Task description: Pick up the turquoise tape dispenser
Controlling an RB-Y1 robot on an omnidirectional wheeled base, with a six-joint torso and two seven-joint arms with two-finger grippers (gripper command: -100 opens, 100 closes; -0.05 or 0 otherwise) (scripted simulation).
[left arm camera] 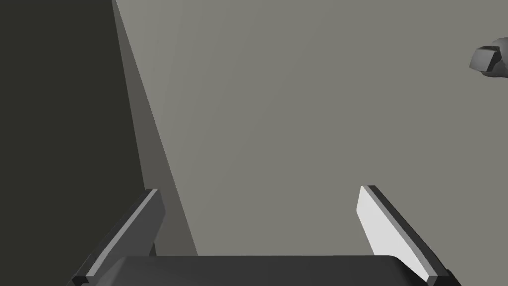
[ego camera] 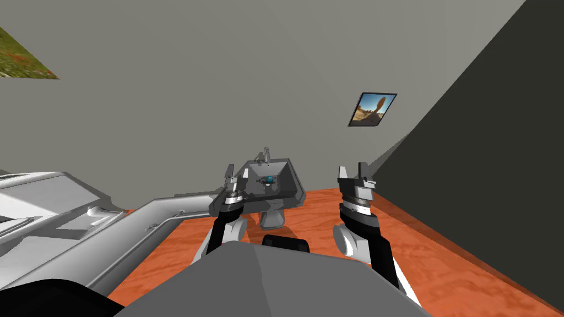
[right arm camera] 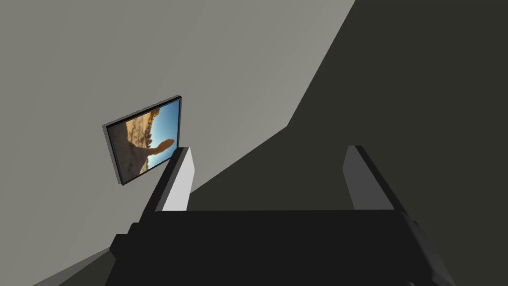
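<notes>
A small turquoise tape dispenser (ego camera: 269, 179) lies in the basin of a grey pedestal sink (ego camera: 289, 184) that stands against the far wall ahead of me. My left gripper (ego camera: 233, 175) is raised just left of the sink's near rim, open with nothing between its fingers (left arm camera: 384, 228). To the right of the sink my right gripper (ego camera: 352, 171) is held up at about the same height, also open and empty, its fingers (right arm camera: 178, 181) pointing at the wall.
A long grey bathtub (ego camera: 71, 231) runs along the left. The floor (ego camera: 330, 225) is orange-red. A dark wall (ego camera: 484, 181) closes the right side. A framed picture (ego camera: 373, 109) hangs above and right of the sink.
</notes>
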